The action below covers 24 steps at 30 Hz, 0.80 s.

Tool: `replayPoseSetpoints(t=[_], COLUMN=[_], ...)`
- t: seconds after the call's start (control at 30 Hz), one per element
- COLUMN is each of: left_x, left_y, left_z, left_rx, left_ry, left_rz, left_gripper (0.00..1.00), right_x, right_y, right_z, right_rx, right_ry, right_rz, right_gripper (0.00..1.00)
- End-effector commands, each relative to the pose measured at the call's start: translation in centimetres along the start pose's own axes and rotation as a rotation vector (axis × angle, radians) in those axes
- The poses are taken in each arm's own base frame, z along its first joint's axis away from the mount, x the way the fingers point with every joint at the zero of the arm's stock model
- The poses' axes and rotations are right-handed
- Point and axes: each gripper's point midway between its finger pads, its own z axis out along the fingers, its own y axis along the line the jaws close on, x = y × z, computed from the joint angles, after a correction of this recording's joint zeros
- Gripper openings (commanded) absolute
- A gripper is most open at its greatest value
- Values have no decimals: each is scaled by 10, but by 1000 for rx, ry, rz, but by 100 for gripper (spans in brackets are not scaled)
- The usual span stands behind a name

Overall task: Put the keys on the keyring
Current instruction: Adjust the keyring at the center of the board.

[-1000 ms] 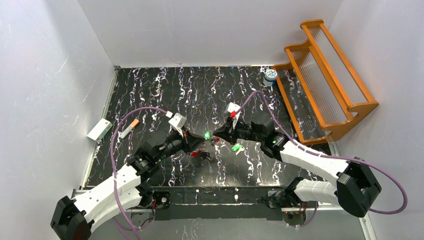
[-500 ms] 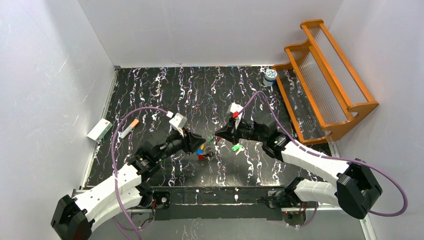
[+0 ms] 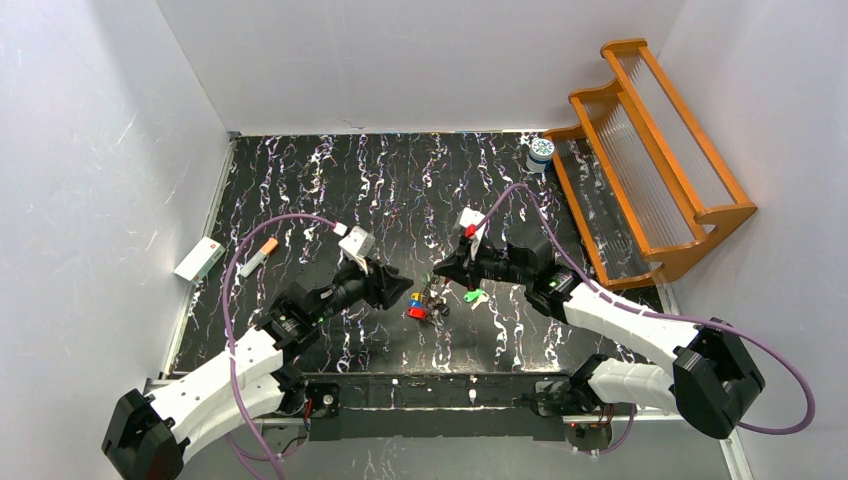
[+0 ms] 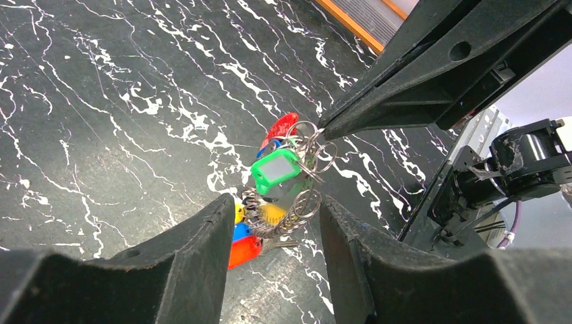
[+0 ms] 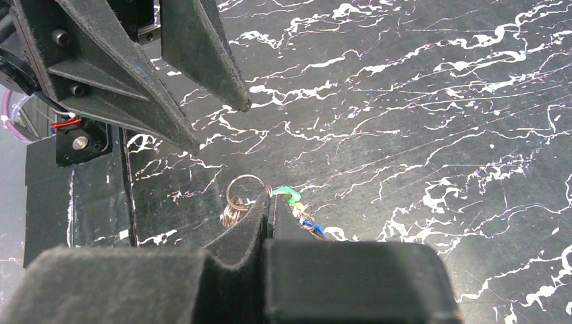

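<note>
One keyring (keys in four colours) nipped by right claw

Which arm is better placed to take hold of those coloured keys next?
Left. The open left gripper is just short of the coloured-headed silvery keys; the right gripper is shut on their thin metal keyring.

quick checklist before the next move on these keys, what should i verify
1. Grip: right hand shut on the keyring: ok.
2. Free hand: left hand open: ok.
3. Count: all keys on the keyring: not ok; a green key lies apart from the bunch.
4. Ring's gap exposed for threading: cannot tell.
5. Bunch lifted clear of the table: ok.
</note>
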Motion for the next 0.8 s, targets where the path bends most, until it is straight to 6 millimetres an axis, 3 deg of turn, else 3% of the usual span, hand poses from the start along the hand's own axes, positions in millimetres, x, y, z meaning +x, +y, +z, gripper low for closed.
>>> replayPoseSetpoints(t=[0.0,0.33,0.77], left_x=[-10,-4,-5], left_y=[-2,0,2], left_z=[2,5,1], left_rx=[4,0,-16], left_ry=[-22,-6,-20], left_rz=[20,-8,-6], left_gripper=[48,48,48], right_x=[-18,5,26], right_y=[1,-2,-6], right_z=[-2,10,47], right_rx=[-10,-33,-125], right_ry=[-55,23,67], right_rz=[-59,-23,38], right_gripper=[1,1,1])
